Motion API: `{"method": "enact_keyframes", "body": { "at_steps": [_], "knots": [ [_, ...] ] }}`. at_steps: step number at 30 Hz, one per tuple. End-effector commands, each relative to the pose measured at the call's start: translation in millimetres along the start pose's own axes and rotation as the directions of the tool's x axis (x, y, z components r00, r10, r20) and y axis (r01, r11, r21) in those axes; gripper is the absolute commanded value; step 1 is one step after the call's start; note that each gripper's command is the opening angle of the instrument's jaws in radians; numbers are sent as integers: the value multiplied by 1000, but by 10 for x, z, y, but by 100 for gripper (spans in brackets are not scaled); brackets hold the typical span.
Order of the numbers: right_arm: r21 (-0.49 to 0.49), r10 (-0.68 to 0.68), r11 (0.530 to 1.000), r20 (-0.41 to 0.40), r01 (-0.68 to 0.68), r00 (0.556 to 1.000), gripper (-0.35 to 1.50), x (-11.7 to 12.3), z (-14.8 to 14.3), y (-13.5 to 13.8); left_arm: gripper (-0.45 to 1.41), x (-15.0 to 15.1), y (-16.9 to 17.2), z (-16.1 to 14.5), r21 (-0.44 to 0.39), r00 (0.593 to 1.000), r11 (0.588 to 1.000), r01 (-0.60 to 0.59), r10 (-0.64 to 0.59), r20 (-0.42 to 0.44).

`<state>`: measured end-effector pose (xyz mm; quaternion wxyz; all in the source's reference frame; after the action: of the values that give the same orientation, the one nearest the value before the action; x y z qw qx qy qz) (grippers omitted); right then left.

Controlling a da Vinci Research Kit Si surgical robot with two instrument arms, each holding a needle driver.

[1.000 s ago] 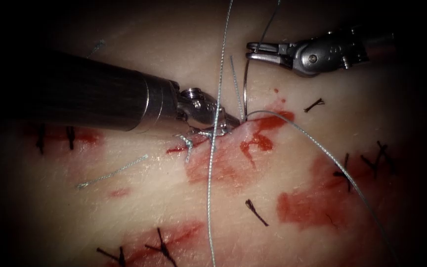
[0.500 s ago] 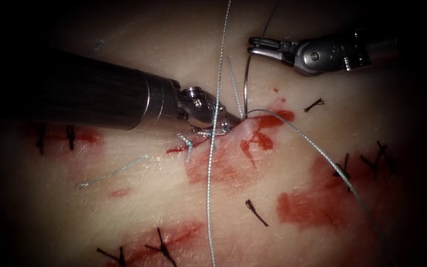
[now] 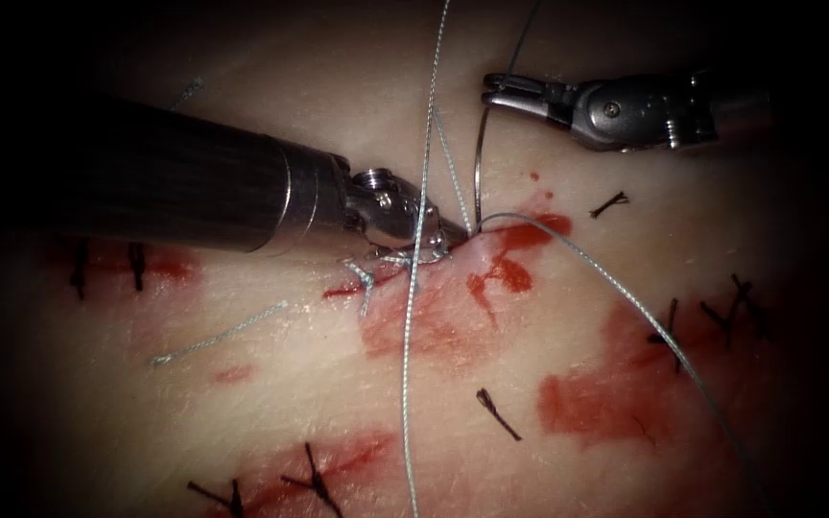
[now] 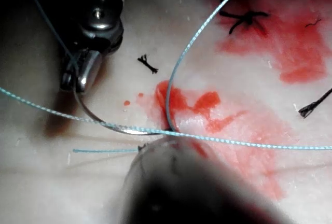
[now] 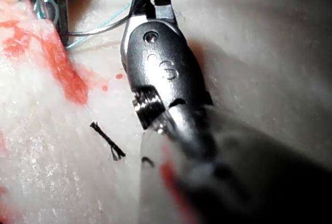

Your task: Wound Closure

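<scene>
My right tool (image 3: 496, 89) comes in from the upper right, its jaws shut on the tail end of the curved needle (image 3: 475, 163). The needle arcs down and its tip enters the tissue (image 3: 271, 384) at the red-stained lip of the cut (image 3: 477, 230). My left tool (image 3: 448, 233) lies on the cut's left side, its jaws closed on the raised tissue lip right at that entry point. One strand of pale thread (image 3: 414, 288) hangs top to bottom across the left tool, and another sweeps off to the lower right. The needle (image 4: 104, 124) runs from the right tool (image 4: 83, 76) towards the red fluid.
Pale knotted stitches (image 3: 367, 273) sit just left of the entry point. Red fluid (image 3: 501, 273) stains the middle and right of the tissue. Dark stitches (image 3: 314, 480) and cut thread ends (image 3: 496, 412) lie around, and a loose pale piece (image 3: 218, 336) lies to the left.
The right tool has shifted slightly up and to the right with the needle's tail. The needle's tip and the left tool have stayed in place.
</scene>
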<state>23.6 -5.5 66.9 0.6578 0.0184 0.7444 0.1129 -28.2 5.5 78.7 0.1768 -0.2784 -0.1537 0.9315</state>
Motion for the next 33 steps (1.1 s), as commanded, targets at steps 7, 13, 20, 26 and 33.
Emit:
{"method": "enact_keyframes", "body": {
  "at_steps": [7,13,20,26,33],
  "knots": [
    [-9,23,1000,-2,-23,1000,-35,-5,8,-4,-45,1,0,7,-1,1000,1000,0,0,0],
    [-49,66,997,2,-66,998,-35,-10,4,-7,-45,1,0,7,-1,1000,1000,0,0,0],
    [-45,81,996,0,-81,997,-35,-13,3,-8,-45,1,0,7,-1,1000,1000,0,0,0],
    [-34,-143,989,10,144,990,-35,-16,0,2,-45,1,0,6,1,1000,1000,0,0,-6],
    [2,-355,935,24,355,935,-35,-15,-1,5,-45,3,0,5,2,1000,1000,2,-2,-9]
  ]
}}
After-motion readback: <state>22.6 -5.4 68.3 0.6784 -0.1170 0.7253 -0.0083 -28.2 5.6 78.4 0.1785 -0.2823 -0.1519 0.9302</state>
